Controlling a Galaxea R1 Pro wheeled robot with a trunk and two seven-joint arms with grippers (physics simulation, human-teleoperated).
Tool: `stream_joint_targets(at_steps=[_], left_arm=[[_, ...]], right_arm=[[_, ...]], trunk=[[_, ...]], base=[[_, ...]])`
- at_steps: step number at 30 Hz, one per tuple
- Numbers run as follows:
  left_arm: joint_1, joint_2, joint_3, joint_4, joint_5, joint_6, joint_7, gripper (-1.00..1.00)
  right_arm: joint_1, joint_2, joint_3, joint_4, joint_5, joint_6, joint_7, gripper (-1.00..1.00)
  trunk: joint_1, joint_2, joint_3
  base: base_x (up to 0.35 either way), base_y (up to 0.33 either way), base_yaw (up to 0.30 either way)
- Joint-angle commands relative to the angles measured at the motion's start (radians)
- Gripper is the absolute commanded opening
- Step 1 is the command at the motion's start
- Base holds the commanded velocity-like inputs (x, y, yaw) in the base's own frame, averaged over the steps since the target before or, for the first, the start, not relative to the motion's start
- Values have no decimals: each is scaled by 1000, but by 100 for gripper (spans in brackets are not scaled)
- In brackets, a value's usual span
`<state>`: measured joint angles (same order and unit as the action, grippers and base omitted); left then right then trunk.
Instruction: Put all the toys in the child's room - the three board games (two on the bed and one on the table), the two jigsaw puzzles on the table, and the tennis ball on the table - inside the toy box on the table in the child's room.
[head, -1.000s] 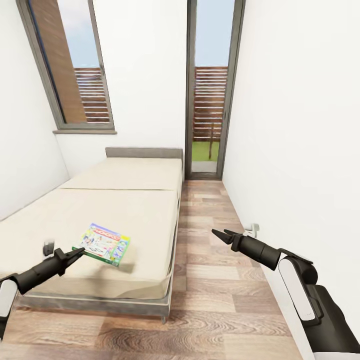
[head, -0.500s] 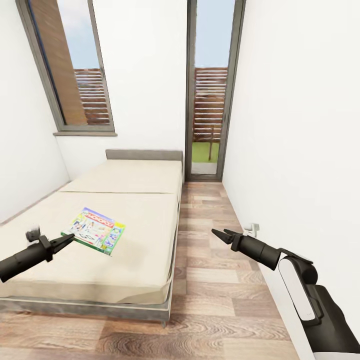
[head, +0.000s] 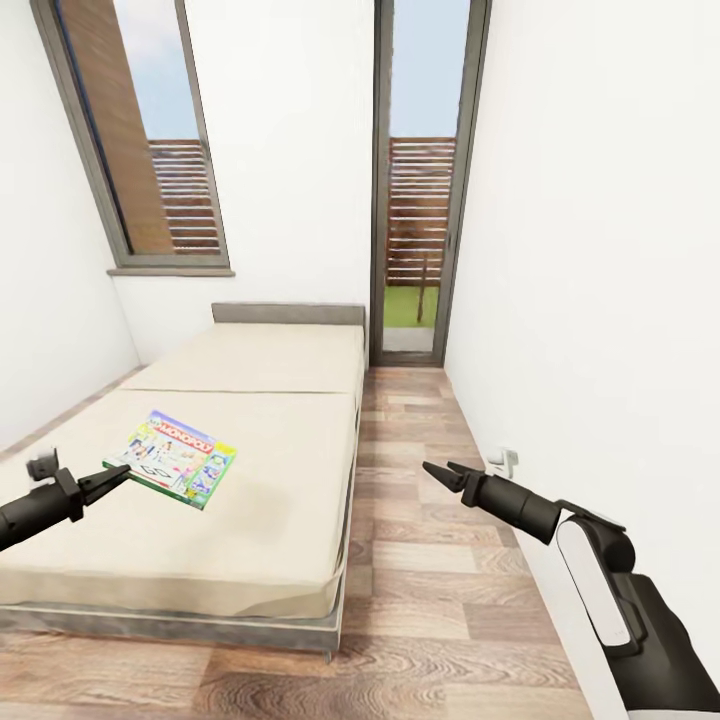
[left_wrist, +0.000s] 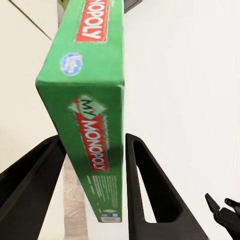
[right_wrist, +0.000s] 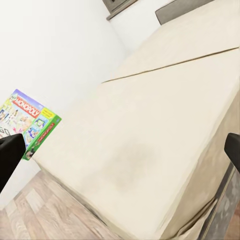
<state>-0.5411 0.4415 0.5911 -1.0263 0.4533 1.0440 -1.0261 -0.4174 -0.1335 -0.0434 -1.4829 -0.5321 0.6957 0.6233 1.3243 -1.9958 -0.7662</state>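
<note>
The board game sits at the lower left of the head picture, lifted clear of the bed and casting a soft shadow on the mattress to its right. The left gripper has it by the near corner: in the left wrist picture the green box edge stands on end between the two black fingers, which press close on either side of it, so the grip is a thin pinch across the box's thickness. The box's long side runs away from the gripper, toward the lower right of the head picture, and it hangs tilted, its far end higher than the held corner.

The right gripper hovers at the lower centre-right over the wooden floor, well apart from the box and holding nothing. Its fingers look wide open, though the tips are small in the head picture and cut off at the frame edges in the right wrist picture, so this is a fair guess only.

What matters for the coming move is that nearly all of the box reaches out beyond the pinch. Carried like this it will probably swing or sag about the held corner, so a slow turn toward the table seems wise. The toy box and table are somewhere outside these views. The left arm alone does the work; the right is too far across the bed's edge to steady the load.
</note>
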Motion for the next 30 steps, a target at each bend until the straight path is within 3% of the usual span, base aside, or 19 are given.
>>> stream_joint_targets(at_steps=[1,12,22,30], left_arm=[[0,0,1,0,-3,3,-7,-100],[1,2,2,4,-3,3,-78,-100],[0,2,1,8,-5,3,-89,-100],[-1,2,-69,8,-4,3,-90,-100]], right_arm=[[1,0,-1,0,-5,7,1,100],[12,-1,-3,-2,-11,4,3,100],[12,-1,-3,0,-12,6,4,100],[12,-1,1,-4,-12,10,9,100]], trunk=[[-4,7,2],[-46,84,37],[-85,154,68],[-115,210,93]], base=[[0,0,0],[0,0,0],[0,0,0],[0,0,0]])
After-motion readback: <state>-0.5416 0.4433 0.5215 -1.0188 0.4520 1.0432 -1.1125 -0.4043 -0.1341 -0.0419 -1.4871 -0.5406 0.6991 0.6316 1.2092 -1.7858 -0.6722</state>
